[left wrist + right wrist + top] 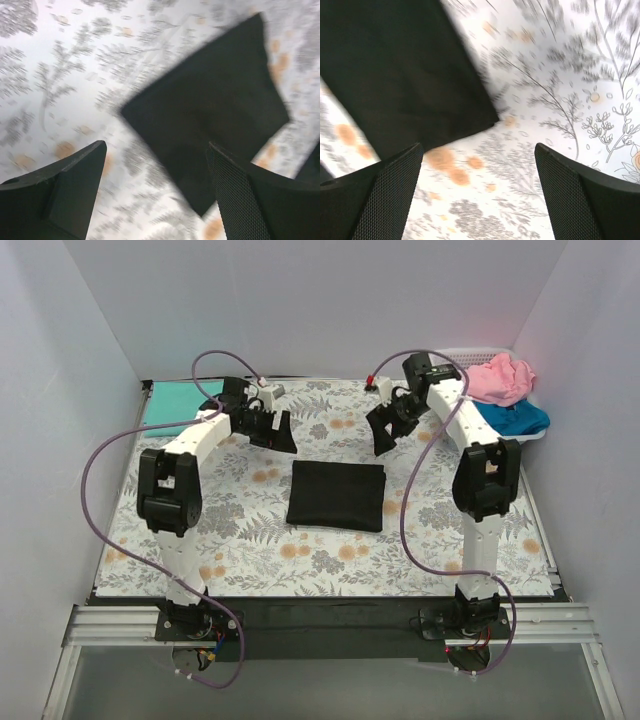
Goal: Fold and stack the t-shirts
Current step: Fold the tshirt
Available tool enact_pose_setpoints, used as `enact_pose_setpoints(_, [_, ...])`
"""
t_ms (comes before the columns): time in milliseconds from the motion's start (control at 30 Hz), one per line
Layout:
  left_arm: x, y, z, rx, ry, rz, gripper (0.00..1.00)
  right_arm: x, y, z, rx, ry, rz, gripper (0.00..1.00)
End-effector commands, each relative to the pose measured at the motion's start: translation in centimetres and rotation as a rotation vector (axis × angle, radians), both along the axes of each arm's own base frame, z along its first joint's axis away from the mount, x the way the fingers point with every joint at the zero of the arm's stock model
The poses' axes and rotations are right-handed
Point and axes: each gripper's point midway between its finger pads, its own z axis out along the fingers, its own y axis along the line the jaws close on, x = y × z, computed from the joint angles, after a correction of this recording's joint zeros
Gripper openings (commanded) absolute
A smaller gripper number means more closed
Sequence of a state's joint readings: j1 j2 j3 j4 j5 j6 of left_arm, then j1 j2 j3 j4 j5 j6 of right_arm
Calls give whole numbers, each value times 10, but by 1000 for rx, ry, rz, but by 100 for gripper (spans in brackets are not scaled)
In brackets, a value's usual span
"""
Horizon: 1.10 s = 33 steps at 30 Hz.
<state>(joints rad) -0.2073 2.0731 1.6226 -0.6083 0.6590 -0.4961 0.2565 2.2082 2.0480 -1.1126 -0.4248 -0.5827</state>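
The black t-shirt (pixel 337 496) lies folded into a flat rectangle on the middle of the table; it also shows in the left wrist view (pixel 210 105) and the right wrist view (pixel 395 70). A mint-green t-shirt (pixel 178 400) lies folded at the far left. The pink t-shirt (pixel 500 378) and the bright blue t-shirt (pixel 515 418) lie crumpled in the white basket (pixel 455 353) at the far right. My left gripper (pixel 277 432) is open and empty above the cloth, left of the black shirt's far edge. My right gripper (pixel 385 435) is open and empty above its far right corner.
The flower-and-fern table cloth (pixel 250 530) covers the table. White walls enclose the left, back and right sides. Purple cables loop from both arms. A metal rail runs along the near edge.
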Motion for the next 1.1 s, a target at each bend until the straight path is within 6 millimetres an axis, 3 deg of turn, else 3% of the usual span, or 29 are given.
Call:
enact_pose_setpoints(0, [-34, -21, 82, -186, 59, 94, 80, -34, 33, 86, 259, -27, 0, 98])
enact_pose_setpoints(33, [-48, -29, 84, -223, 110, 93, 81, -53, 45, 84, 316, 43, 17, 98])
enact_pose_setpoints(67, [-67, -32, 70, -249, 172, 98, 81, -63, 50, 90, 344, 42, 30, 98])
enact_pose_setpoints(133, [-102, -53, 90, -365, 272, 79, 82, -93, 67, 85, 426, 148, 60, 98])
enact_pose_setpoints(167, [-120, -59, 78, -398, 315, 60, 82, -104, 73, 89, 461, 206, 38, 98])
enact_pose_setpoints(200, [-132, -66, 84, -430, 343, 39, 82, -108, 81, 88, 502, 224, 45, 98])
enact_pose_setpoints(233, [-148, -77, 83, -446, 404, 22, 82, -133, 91, 79, 549, 338, 55, 98])
enact_pose_setpoints(333, [-173, -99, 75, -477, 487, -37, 83, -163, 116, 70, 603, 462, 86, 98])
enact_pose_setpoints(367, [-176, -102, 73, -482, 506, -44, 83, -174, 117, 57, 584, 493, 83, 98])
enact_pose_setpoints(533, [-191, -109, 34, -453, 645, -4, 83, -193, 133, 33, 577, 591, 75, 98])
enact_pose_setpoints(700, [-204, -101, -18, -388, 753, 55, 83, -215, 115, -31, 471, 728, -22, 98])
enact_pose_setpoints(867, [-209, -71, -80, -318, 852, 168, 84, -208, 80, -82, 386, 747, -160, 98])
enact_pose_setpoints(967, [-207, -58, -89, -347, 903, 201, 83, -207, 63, -97, 384, 782, -214, 98])
enact_pose_setpoints(1067, [-213, -52, -91, -373, 953, 204, 83, -218, 51, -109, 373, 818, -232, 98])
